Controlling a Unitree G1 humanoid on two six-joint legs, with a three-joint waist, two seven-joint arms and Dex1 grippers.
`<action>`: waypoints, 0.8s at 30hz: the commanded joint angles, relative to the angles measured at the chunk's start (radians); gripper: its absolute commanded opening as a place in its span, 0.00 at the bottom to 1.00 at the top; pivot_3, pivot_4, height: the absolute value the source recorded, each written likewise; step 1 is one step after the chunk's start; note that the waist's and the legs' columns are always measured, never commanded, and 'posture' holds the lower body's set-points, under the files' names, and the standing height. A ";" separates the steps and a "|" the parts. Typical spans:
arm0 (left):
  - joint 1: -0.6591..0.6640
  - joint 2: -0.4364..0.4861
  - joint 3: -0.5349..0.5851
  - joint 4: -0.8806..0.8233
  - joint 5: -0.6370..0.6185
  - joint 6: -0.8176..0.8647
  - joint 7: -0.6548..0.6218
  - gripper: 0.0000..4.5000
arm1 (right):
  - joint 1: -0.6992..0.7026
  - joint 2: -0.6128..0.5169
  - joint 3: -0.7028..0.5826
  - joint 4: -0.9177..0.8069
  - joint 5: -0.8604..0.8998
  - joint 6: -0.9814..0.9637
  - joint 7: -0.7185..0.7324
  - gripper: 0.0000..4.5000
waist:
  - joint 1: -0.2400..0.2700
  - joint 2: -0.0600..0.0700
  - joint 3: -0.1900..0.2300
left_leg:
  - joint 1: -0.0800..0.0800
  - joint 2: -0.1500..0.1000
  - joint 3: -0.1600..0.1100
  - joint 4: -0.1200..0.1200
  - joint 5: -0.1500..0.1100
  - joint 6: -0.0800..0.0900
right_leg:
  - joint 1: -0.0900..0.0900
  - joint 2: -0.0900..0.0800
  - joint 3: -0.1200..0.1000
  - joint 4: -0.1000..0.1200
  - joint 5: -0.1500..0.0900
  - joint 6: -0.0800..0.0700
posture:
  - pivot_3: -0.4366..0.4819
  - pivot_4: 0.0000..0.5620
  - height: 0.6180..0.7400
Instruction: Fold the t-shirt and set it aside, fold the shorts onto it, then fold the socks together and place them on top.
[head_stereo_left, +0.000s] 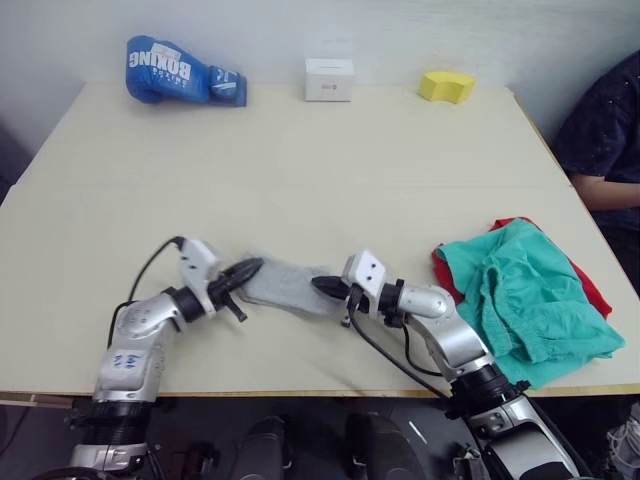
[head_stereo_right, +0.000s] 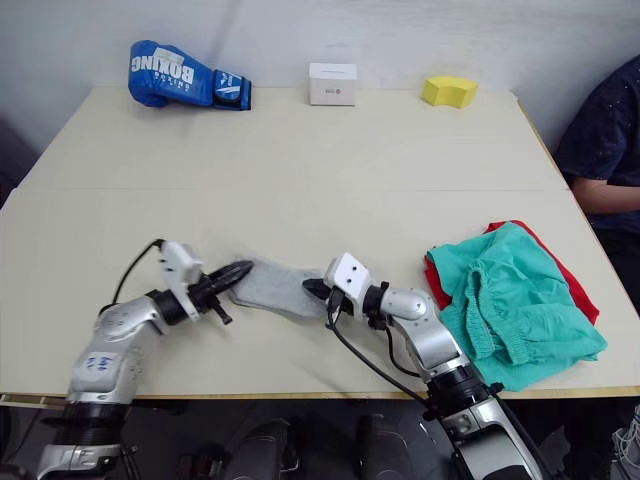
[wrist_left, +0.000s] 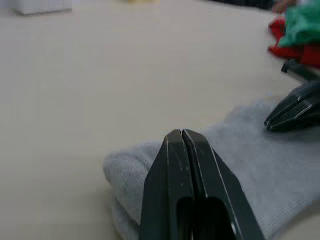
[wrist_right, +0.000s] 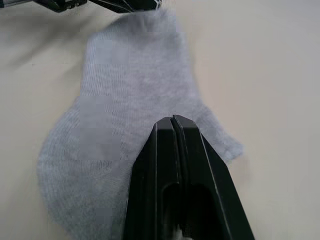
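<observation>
Lying near the table's (head_stereo_left: 300, 180) front edge, the socks (head_stereo_left: 285, 287) stretch left to right between the two grippers, long axis running across the robot. The left gripper (head_stereo_left: 245, 270) meets the left end, the right gripper (head_stereo_left: 325, 285) the right end, so each arm is nearest its own end and neither has to cross over. Both wrist views show the black fingers pressed together with no gap, tips resting on the grey knit; whether any cloth is actually pinched under those tips is hard to tell, and it looks more like pressing than gripping. The left end appears doubled over, two layers thick.

Judging by that, the coming move turns on carrying one end along the long axis onto the other.

Further right, still near the front edge, the shorts (head_stereo_left: 525, 295) lie rumpled on the t-shirt (head_stereo_left: 590, 290), red showing at the edges. A person's arm (head_stereo_left: 605, 190) rests beyond that pile.

Along the far edge sit a blue boxing glove (head_stereo_left: 180, 72), a white box (head_stereo_left: 329, 79) and a yellow block (head_stereo_left: 446, 86).
</observation>
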 joint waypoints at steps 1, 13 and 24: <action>-0.023 0.075 0.135 -0.015 -0.174 0.254 0.046 0.09 | -0.077 0.021 0.007 -0.005 0.022 -0.020 0.055 0.00 | -0.004 0.000 0.000 | 0.001 0.000 0.000 0.000 0.000 0.000 | 0.000 0.000 0.000 0.000 0.000 0.000 | 0.48 0.27 1.00; -0.262 0.233 0.147 0.207 -0.309 0.929 0.106 0.89 | -0.186 0.098 0.045 0.375 -0.075 -0.201 0.098 0.00 | -0.002 -0.001 0.000 | 0.002 0.000 0.003 0.000 0.000 -0.001 | 0.001 0.000 -0.001 0.002 0.000 0.000 | 0.48 0.27 1.00; -0.326 0.146 0.069 0.209 -0.302 1.096 0.145 0.95 | -0.172 0.079 0.058 0.377 -0.096 -0.214 0.155 0.00 | -0.001 -0.001 0.000 | 0.005 0.002 0.006 0.001 -0.001 -0.005 | 0.001 0.002 -0.001 0.007 0.000 0.000 | 0.48 0.27 1.00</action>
